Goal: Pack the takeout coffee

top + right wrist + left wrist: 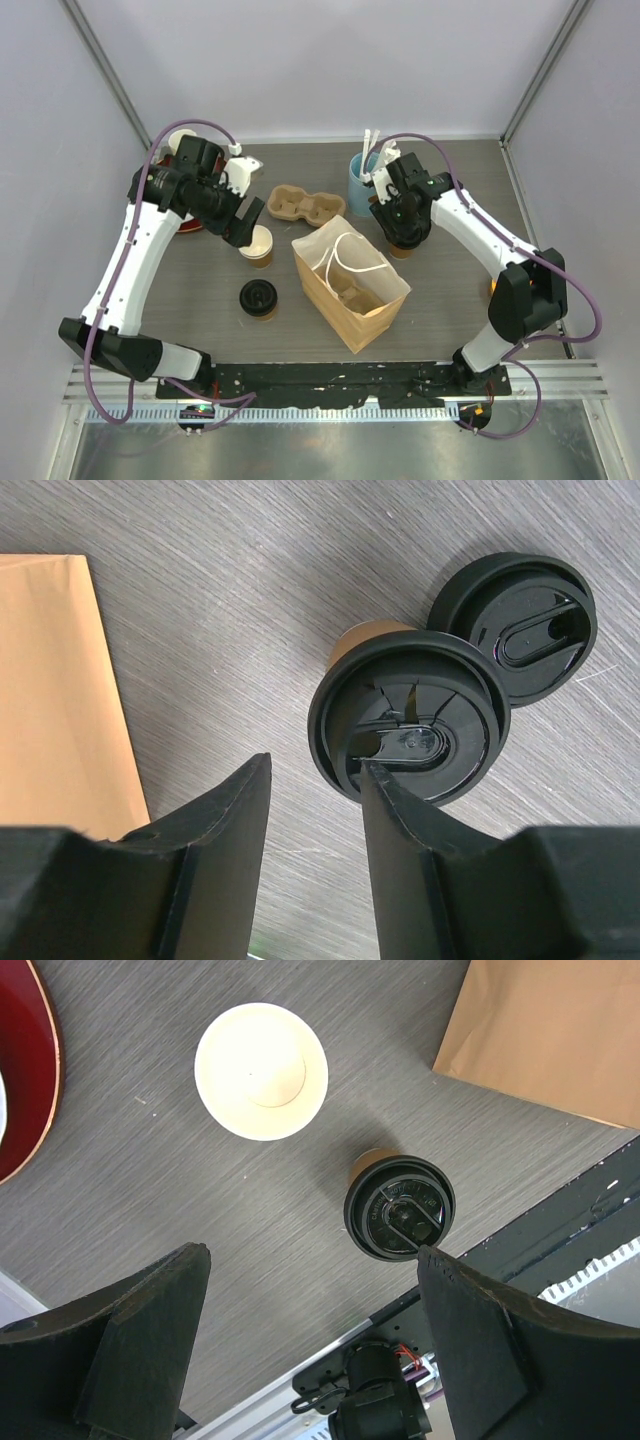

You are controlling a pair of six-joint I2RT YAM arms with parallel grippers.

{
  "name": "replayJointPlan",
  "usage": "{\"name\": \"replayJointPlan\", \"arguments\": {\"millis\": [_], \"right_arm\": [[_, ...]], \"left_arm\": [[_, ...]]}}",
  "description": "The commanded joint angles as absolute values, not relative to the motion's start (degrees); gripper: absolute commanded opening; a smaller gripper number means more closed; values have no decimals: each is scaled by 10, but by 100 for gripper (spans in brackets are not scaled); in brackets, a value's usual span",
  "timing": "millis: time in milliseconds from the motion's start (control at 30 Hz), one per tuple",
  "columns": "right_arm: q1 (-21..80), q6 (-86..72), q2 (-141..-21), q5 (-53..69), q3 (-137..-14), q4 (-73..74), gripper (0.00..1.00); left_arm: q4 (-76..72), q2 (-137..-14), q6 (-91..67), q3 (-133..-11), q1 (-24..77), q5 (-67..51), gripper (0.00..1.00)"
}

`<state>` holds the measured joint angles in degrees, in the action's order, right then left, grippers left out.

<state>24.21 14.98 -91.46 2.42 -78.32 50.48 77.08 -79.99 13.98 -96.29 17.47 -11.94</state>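
i hold the right end effector [315,768] partly open over the lidded cup [410,725] toward the desk's far right corner, closing above the lid, left end effector [312,1260] spread wide

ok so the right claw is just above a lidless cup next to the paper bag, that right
Not lidless. The cup below the right claw is capped with a black sip lid, as the right wrist view shows. It does stand next to the paper bag.
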Motion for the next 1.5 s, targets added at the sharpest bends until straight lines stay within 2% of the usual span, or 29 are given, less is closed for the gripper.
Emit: {"name": "replayJointPlan", "arguments": {"millis": [0,267,467,933,1033,1167,1467], "right_arm": [[252,170,-922,7,-814,506,43],[253,185,-922,-20,-799,505,41],[252,197,-927,-19,-799,497,35],[255,200,-945,-7,-787,483,33],[257,200,-950,-8,-790,482,28],[258,202,-949,12,-798,488,15],[259,174,-936,16,-836,518,1]], "left_arm": [[822,-778,144,-955,172,-119,89],[824,-772,142,-956,172,-126,89],[826,-773,141,-958,172,-131,89],[830,-771,142,-948,172,-134,89],[829,-772,142,-950,172,-134,89],[830,-772,142,-951,172,-138,89],[828,-773,141,-954,172,-149,89]]}}
